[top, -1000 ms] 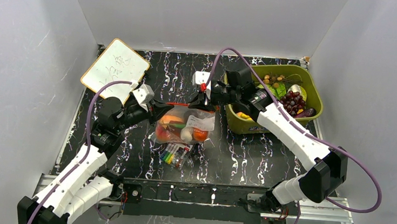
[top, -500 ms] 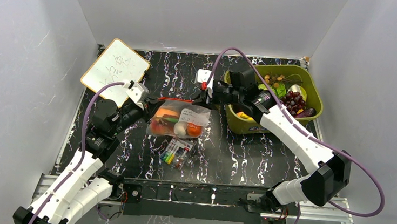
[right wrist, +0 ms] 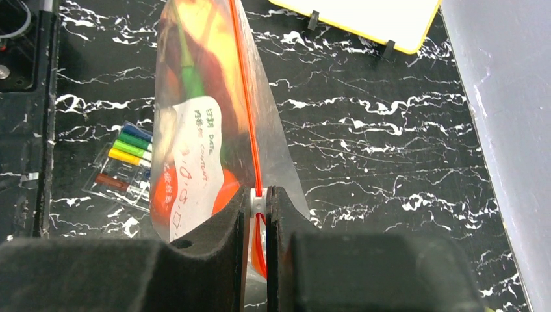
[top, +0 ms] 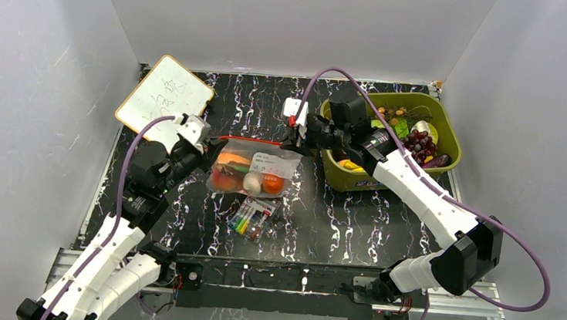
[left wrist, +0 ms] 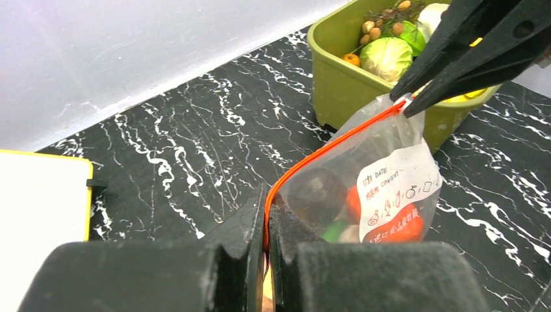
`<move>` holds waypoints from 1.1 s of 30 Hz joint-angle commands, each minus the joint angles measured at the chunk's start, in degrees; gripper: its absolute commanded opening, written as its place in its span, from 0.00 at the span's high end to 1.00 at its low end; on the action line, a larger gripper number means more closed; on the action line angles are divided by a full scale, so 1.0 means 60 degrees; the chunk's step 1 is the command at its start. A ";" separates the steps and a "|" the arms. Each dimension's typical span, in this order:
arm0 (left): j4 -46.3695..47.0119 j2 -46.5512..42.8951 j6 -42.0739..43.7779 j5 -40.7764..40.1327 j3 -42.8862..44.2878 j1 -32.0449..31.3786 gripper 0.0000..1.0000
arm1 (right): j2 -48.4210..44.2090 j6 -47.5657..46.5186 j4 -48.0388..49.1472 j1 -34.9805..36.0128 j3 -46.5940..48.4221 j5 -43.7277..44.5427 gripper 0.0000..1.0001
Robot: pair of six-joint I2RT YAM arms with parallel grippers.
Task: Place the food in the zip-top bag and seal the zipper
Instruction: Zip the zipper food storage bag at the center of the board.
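Since a second ago my left claw (top: 210, 147) has pulled toward the table's (top: 352, 228) left edge, stretching the zipper (top: 251, 139) taut. It clenches the strip's left end; my right claw (top: 295, 136) grasps the right end at its white slider. Between them, mid-table, is the zip-top bag (top: 283, 168), with the food (top: 244, 178) inside.

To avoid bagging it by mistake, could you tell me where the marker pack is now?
In the top view the marker pack lies on the table near its middle, just on the near side of the zip-top bag.
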 commanded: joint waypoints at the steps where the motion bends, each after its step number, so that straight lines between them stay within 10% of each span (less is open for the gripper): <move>1: -0.0041 -0.0149 0.0369 -0.1326 0.0583 0.0092 1.00 | -0.0478 -0.0222 -0.0437 -0.0234 0.0168 0.0898 1.00; 33: -0.1463 -0.0760 0.0428 -0.2827 0.0479 0.0088 1.00 | -0.1908 -0.0041 -0.0999 -0.0645 -0.0599 0.1801 1.00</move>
